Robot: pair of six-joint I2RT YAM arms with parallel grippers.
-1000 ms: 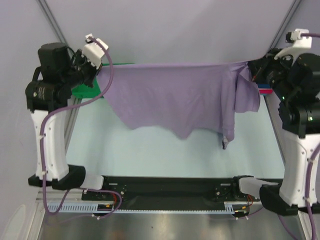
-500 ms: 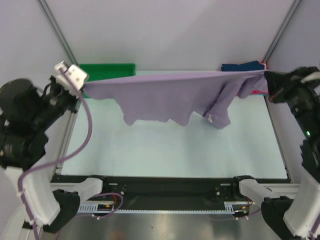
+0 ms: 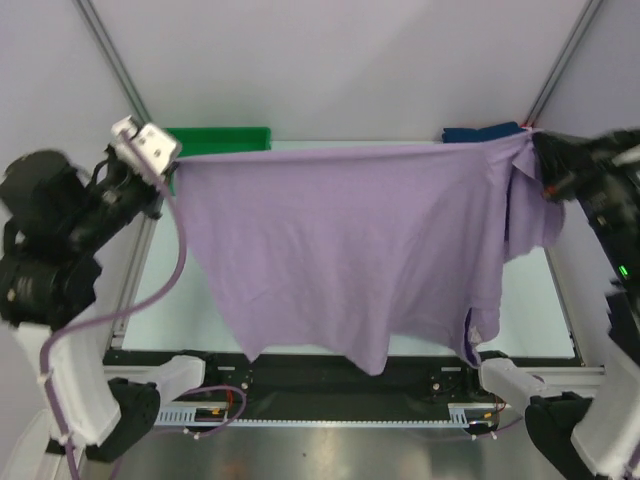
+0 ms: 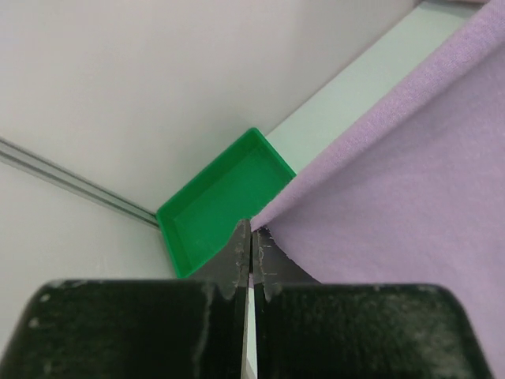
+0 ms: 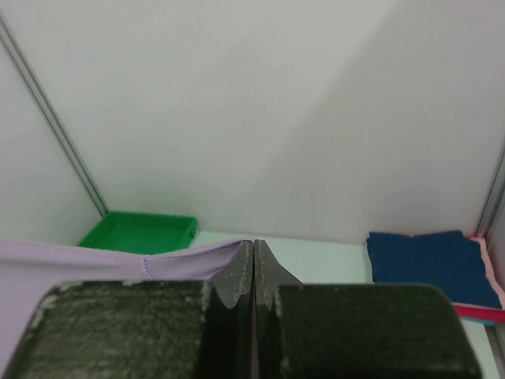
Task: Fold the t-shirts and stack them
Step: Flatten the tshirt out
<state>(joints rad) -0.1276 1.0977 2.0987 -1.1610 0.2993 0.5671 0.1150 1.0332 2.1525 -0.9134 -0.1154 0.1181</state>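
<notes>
The lavender t-shirt [image 3: 350,250] is held up across the middle of the top view, its upper edge drawn taut in a nearly straight line from upper left to upper right. That edge is pinched at both ends. The left gripper [image 3: 160,182] is clamped on the left corner and the right gripper [image 3: 535,155] on the right corner, and in each wrist view the cloth is seen emerging from fingers pressed together. From this line the cloth hangs toward the bottom of the frame, so the held edge lies crosswise to both arms and neither arm is nearer.

A sleeve (bunched at the right side) appears to be doubled over, though this cannot be settled from here. The navy t-shirt [image 5: 426,257] lies folded at the upper right on the pink-red t-shirt [image 5: 483,309], and a green tray [image 4: 217,205] sits at the upper left. A flat lowering is judged to come next, for which both ends would need to be brought down level.
</notes>
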